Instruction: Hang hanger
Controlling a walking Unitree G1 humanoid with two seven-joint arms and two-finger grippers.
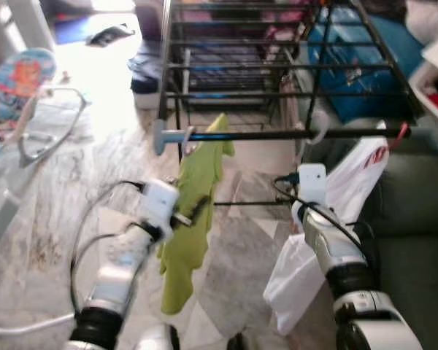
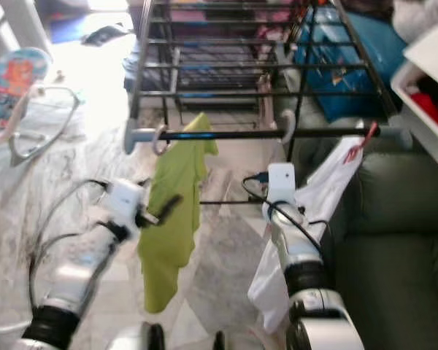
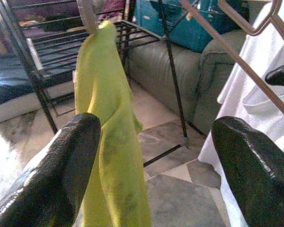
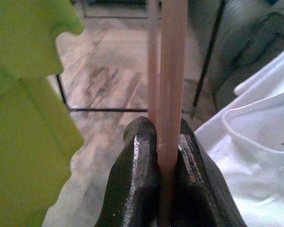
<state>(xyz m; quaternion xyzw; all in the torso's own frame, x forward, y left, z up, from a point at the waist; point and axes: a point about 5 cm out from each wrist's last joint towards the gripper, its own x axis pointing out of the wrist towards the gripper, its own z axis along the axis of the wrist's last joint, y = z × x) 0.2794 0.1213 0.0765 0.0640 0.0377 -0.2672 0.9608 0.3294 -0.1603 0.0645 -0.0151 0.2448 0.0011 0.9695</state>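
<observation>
A black drying rack (image 1: 277,65) stands on the marble floor (image 1: 95,189), with a grey sofa (image 1: 409,219) beside it at the robot's right. On the rack's front rail (image 1: 277,134) hangs a lime-green garment (image 1: 193,219), and further right a white garment (image 1: 336,211) on a red hook. The left claw (image 1: 186,211) hovers just beside the green garment, its fingers (image 3: 52,184) spread wide and released. The right claw (image 4: 163,156) is clenched on the pale pink bar of a hanger (image 4: 169,80), held upright below the rail, between the two garments.
</observation>
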